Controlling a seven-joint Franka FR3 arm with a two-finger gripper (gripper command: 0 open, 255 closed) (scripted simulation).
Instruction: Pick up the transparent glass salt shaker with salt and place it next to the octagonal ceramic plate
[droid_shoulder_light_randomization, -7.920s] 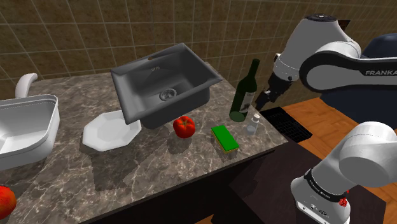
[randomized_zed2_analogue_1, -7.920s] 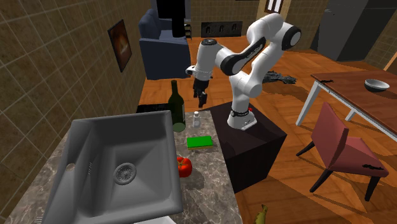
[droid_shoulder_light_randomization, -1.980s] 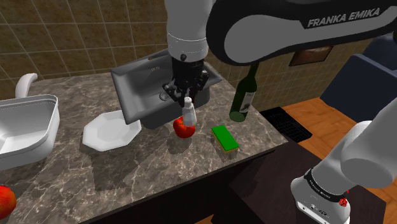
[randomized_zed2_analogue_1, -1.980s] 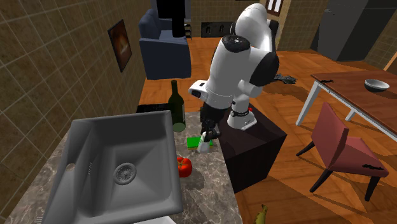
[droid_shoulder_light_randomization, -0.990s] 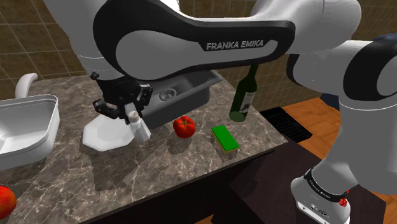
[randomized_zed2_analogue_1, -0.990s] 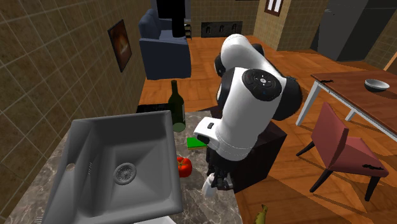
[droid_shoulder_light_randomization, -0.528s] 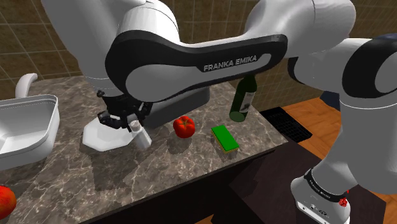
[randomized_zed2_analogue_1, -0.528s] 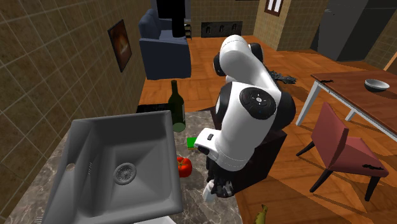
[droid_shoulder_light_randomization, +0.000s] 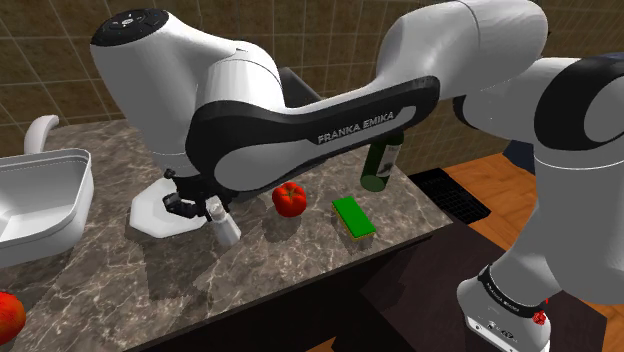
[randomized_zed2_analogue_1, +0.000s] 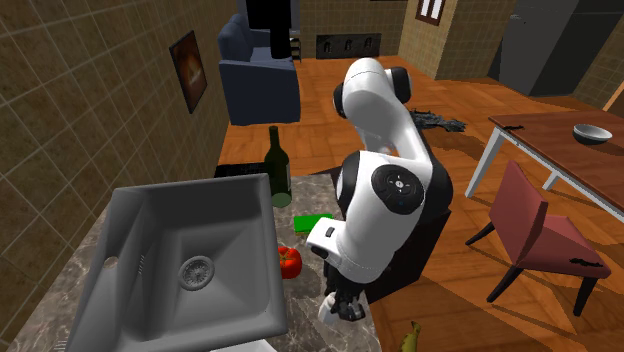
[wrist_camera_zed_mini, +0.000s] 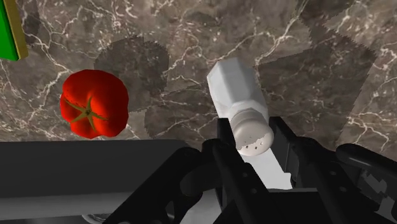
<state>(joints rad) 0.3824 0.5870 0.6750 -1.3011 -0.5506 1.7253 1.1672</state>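
White-capped salt shaker (droid_shoulder_light_randomization: 224, 226) clamped at its cap in the hand (droid_shoulder_light_randomization: 207, 206), long axis tilted, base low over the table (droid_shoulder_light_randomization: 260, 275). The octagonal plate (droid_shoulder_light_randomization: 150, 213) sits just beside it, toward the shoulder view's left.

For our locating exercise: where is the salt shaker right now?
In the shoulder view the salt shaker is tilted in the gripper over the marble counter, between the white plate at left and the tomato.
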